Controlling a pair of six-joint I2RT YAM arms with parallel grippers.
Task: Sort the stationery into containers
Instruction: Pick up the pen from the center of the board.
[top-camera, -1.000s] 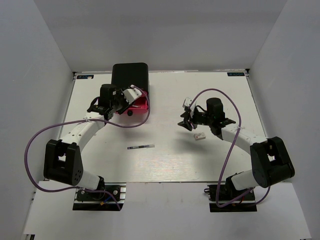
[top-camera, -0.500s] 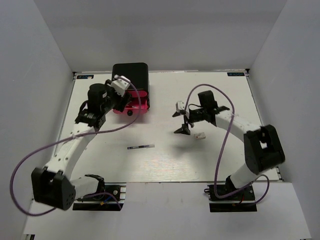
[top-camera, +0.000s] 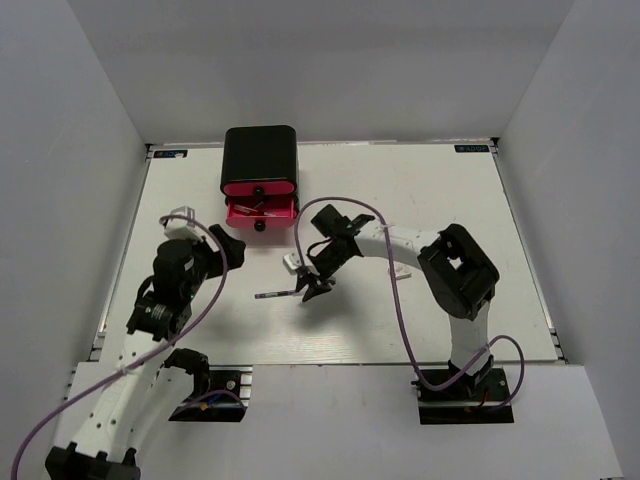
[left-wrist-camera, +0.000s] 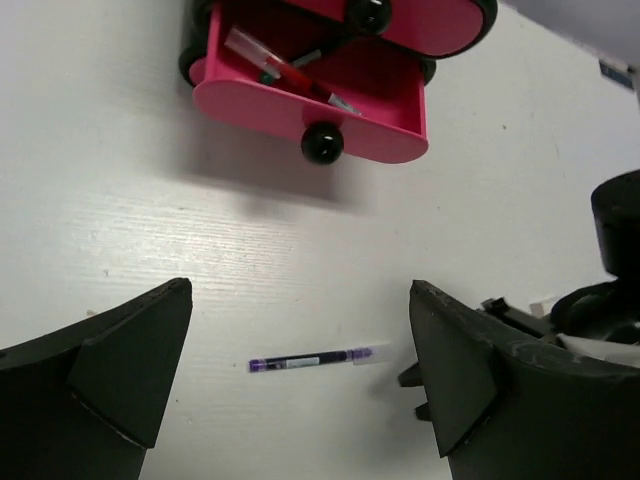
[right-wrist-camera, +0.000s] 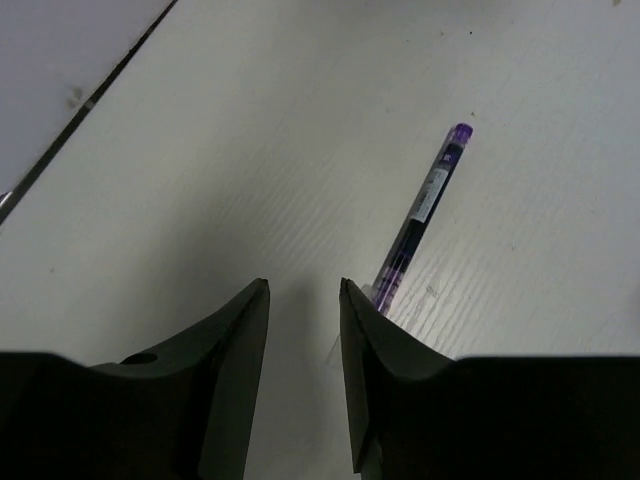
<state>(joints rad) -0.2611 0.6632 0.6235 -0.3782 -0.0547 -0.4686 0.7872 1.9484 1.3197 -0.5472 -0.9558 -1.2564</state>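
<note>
A black box (top-camera: 259, 152) with pink-fronted drawers is set at the far side of the white worktop (top-camera: 430, 330). One drawer (left-wrist-camera: 370, 100) is pulled out, and pens (left-wrist-camera: 290, 70) are seen inside it. The left claw (left-wrist-camera: 300, 300) is spread wide and empty. The right claw (right-wrist-camera: 303, 290) is almost pressed together, with a narrow gap and nothing pinched. A dark pen (right-wrist-camera: 425, 210) is laid flat on the worktop, just beside that claw.

Left gripper (left-wrist-camera: 300, 300) spread wide, holding nothing. Dark purple pen (left-wrist-camera: 310, 361) flat on white table (left-wrist-camera: 130, 220), touching neither finger. Pink drawer (left-wrist-camera: 280, 110) pulled open, black knob (left-wrist-camera: 322, 143) in front, red pen (left-wrist-camera: 295, 78) inside.
</note>
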